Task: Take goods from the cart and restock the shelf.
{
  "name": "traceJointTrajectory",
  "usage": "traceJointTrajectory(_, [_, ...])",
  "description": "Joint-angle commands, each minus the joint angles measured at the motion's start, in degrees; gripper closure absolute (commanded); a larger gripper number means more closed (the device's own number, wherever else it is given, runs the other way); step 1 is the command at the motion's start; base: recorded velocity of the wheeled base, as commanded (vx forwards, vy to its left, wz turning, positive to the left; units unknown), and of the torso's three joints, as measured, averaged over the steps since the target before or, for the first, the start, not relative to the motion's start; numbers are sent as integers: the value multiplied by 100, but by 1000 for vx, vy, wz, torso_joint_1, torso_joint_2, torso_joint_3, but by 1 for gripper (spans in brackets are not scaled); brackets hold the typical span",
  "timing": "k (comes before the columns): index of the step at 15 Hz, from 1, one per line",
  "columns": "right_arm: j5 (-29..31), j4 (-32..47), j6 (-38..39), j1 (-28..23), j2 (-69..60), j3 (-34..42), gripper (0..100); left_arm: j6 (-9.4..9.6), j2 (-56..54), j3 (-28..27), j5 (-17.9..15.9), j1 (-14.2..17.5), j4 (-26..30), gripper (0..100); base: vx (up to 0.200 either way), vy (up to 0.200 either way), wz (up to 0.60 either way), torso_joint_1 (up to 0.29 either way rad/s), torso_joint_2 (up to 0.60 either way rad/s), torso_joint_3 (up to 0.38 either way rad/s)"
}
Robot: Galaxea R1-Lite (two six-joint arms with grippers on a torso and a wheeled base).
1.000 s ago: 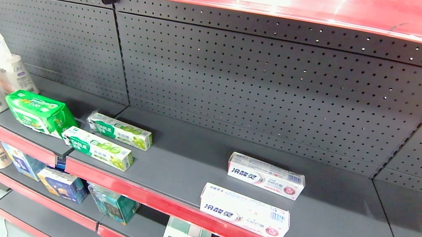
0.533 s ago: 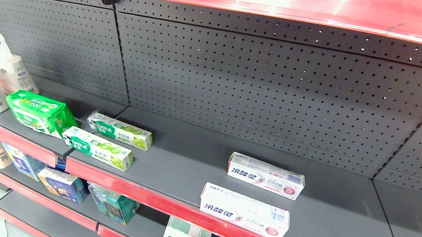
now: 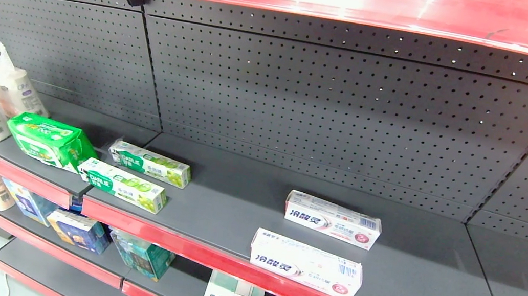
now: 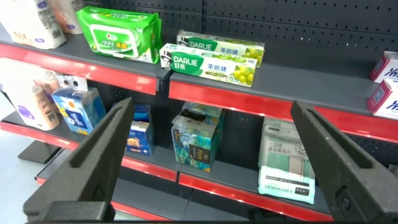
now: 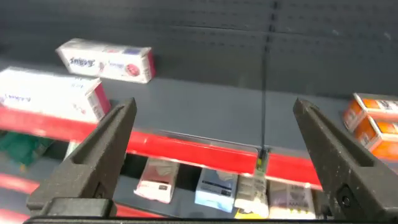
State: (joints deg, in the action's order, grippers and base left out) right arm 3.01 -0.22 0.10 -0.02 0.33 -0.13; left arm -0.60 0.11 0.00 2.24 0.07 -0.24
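L gripper [image 4: 211, 106] & R gripper [image 5: 214, 102] are spread wide, nothing held. Shelf [image 3: 422, 273] is thinly stocked, bare toward 3 o'clock; restock judged partway.

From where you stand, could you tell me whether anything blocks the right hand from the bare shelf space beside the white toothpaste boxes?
Nothing visible does. The open right hand faces bare shelf board; the two white toothpaste boxes lie left of that space.

Shelf [image 3: 247, 192]: dark grey deck, red front edge. Pegboard back [image 3: 341, 112]: grey, dotted with holes. Wipes pack [image 3: 51, 139]: bright green. Just beside the wipes pack, green-and-white toothpaste boxes [image 3: 122, 185]. Well apart from it, white-and-pink toothpaste boxes [image 3: 304, 264].
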Motion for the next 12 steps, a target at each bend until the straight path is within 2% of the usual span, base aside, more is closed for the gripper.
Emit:
traceJointTrajectory(1, [7,4,17,-6,-33,5,0,7,-2,0,4,1,-2,0,0,0,0,0,0,0])
traceJointTrajectory(7, [15,4,96,-6,-33,5,0,25,-2,0,-5,1,-2,0,0,0,0,0,0,0])
traceJointTrajectory(12, [24,-4,148,-6,-33,-4,0,33,-2,0,-13,1,-2,0,0,0,-600,1,1,3])
